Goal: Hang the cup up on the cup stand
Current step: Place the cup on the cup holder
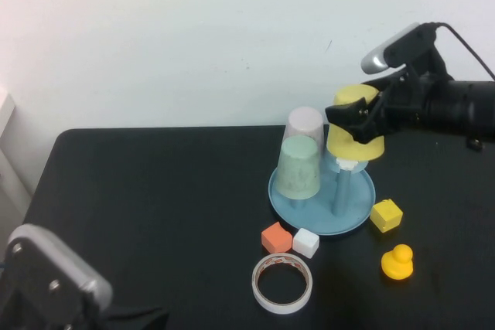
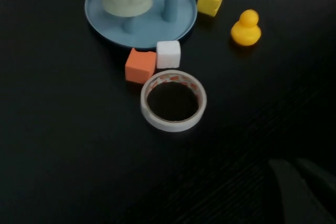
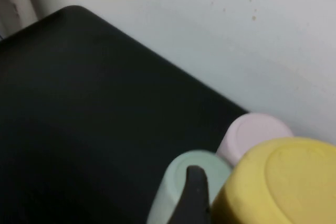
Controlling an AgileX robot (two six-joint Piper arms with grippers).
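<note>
— What's over on the left side of the black surface (image 1: 139, 199)?

— The left end effector (image 1: 54, 287), low at the near corner, well apart from everything else. Whether it is open or closed I cannot tell from here.

— And moving toward the middle?

— A pale green plastic cup (image 1: 298, 168) sits upside down on the round light-blue plastic cup stand (image 1: 357, 220), with a pale pink cup (image 1: 305, 124) inverted just behind it. In front of the stand's rim lie an orange foam cube (image 1: 276, 237) and a white foam cube (image 1: 305, 243), touching each other. Nearer still is a roll of clear tape (image 1: 282, 284), lying flat.

— Where's the cup that matters?

— The plain bright yellow plastic cup (image 1: 356, 144) is upside down over one of the stand's upright blue pegs (image 1: 341, 191), on the right half of the tray. A white flower-shaped cap (image 1: 346, 165) shows just under its mouth, so the cup is above the peg top, not down on the tray.

— Who has it?

— The right end effector (image 1: 362, 123), reaching in from the right edge. Its dark fingers (image 1: 348, 116) are closed around the yellow cup's wall, gripping it.

— Anything further right?

— A yellow foam cube (image 1: 386, 216) just beside the stand's rim, and a small yellow rubber duck (image 1: 397, 262) nearer the front, apart from it.
</note>
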